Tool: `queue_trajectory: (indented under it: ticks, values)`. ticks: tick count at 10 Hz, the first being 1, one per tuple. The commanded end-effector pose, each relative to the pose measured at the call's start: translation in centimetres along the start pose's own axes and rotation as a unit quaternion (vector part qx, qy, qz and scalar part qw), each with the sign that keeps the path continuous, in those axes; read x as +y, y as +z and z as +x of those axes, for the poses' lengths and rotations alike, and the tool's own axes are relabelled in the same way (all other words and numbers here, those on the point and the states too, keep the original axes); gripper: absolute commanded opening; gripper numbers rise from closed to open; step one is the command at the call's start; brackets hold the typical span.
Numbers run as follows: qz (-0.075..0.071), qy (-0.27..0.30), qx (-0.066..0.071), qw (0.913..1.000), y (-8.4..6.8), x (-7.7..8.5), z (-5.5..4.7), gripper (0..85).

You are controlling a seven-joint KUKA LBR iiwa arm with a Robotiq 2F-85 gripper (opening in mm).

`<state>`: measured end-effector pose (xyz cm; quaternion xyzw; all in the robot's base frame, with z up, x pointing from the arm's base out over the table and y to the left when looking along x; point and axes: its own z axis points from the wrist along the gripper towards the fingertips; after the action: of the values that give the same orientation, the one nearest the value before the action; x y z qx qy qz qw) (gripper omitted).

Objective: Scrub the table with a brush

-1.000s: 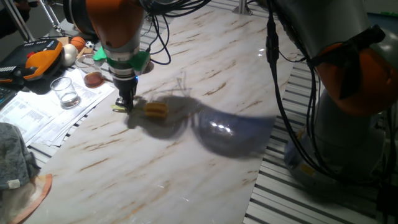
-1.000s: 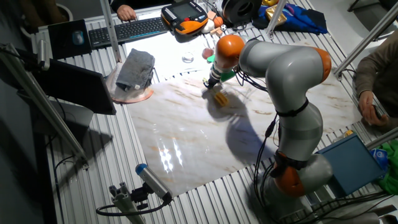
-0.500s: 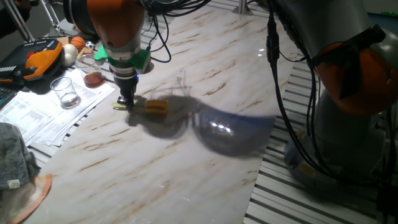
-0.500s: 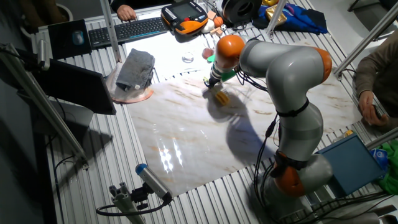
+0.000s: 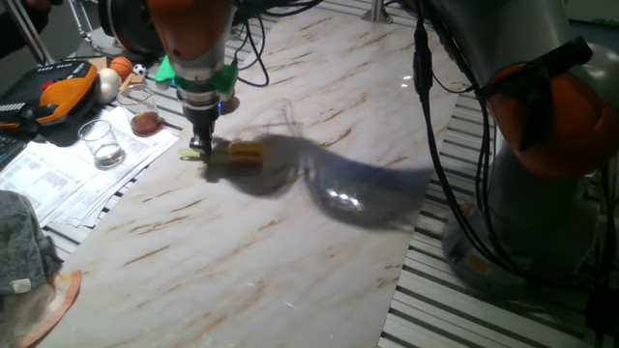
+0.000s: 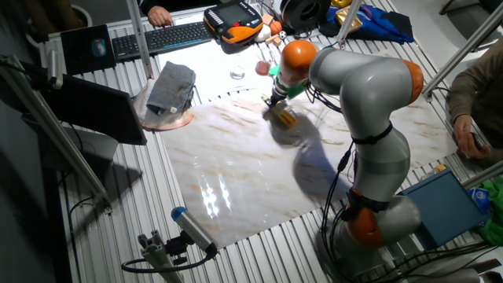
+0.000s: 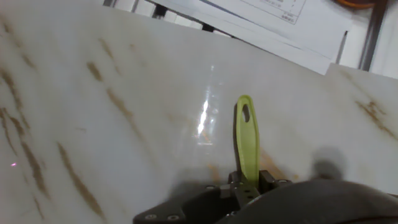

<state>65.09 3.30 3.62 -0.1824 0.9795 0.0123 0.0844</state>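
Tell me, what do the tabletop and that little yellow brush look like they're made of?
The table looks like polished marble or a marble-print laminate: white with brown-orange veins and a glossy glare spot. The brush handle, clamped in the gripper, looks like smooth yellow-green plastic with a hanging hole; its yellow-orange head is too blurred to judge.

A grey slatted worktable [image 6: 118, 196] surrounds the scene, with a keyboard [image 6: 161, 38] and papers [image 5: 73, 174] nearby.

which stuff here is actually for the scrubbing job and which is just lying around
For the job:
- brush, its handle held in the gripper
- table

Just lying about:
- glass
- printed papers
- grey cloth
- keyboard
- orange-and-black pendant
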Motion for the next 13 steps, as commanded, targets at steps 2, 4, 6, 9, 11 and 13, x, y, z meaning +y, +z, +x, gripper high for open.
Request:
queue_trajectory:
  ticks: [2, 4, 6, 9, 11, 13]
  values:
    - [-0.002, -0.009, -0.003, 1.0000, 0.1, -1.0, 0.0, 0.0]
    - [-0.005, -0.019, -0.004, 0.9998, 0.1, -2.1, 0.2, 0.0]
    - [-0.006, -0.026, -0.005, 0.9996, -0.1, -2.9, 0.5, 0.0]
    - [-0.006, -0.036, -0.004, 0.9993, -0.3, -4.0, 1.1, 0.0]
    - [-0.011, -0.035, -0.006, 0.9993, -0.2, -4.4, 1.3, 0.0]
    - [-0.011, -0.017, -0.002, 0.9998, 0.1, -3.5, 1.0, 0.0]
